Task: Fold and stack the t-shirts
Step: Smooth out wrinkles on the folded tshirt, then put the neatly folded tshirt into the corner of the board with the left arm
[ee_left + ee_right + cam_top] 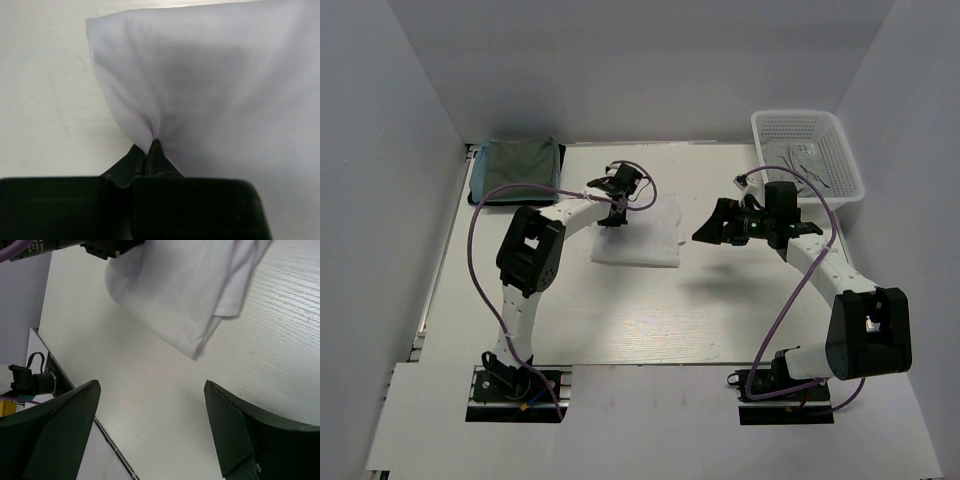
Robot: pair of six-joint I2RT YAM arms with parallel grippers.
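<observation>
I've got the left gripper clamped on the left edge of the white shirt, which lies on the table; right gripper gapes empty just right of the shirt, so I'd lift gently and fold across evenly

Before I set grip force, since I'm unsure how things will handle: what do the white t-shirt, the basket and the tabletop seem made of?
White t-shirt: thin, soft, matte cloth; it puckers into folds where pinched.
Basket: white plastic, likely moulded, judging by its open lattice walls.
Tabletop: pale, matte, with fine grain lines; wood or wood-look laminate.
</observation>
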